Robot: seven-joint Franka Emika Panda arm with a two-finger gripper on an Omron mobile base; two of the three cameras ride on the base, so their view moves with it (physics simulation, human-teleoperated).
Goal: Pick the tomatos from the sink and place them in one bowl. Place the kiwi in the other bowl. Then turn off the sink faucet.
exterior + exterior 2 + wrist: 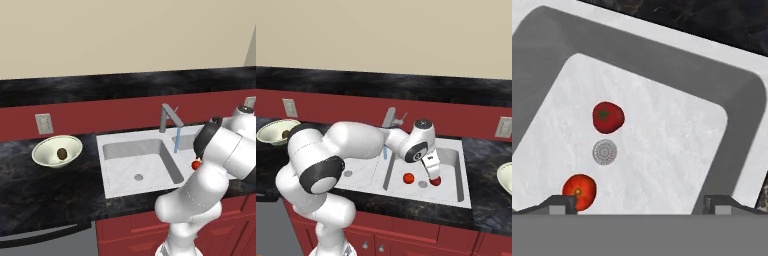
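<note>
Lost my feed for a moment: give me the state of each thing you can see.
tomatoes: both loose on the right basin floor, either side of the drain
kiwi: in the left bowl
faucet: running
gripper: open, high above the right basin, clear of both tomatoes

A dark marbled counter (45, 190) meets a red backsplash with outlet (44, 123).

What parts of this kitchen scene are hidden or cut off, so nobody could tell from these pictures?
- Second bowl: right base view, cut by the right edge; its contents are unreadable.
- Right basin of the sink: left base view, behind the white arm; one tomato peeks out.
- Kiwi bowl: right base view, partly behind the arm.
- Near tomato: hand view, partly behind a fingertip.
</note>
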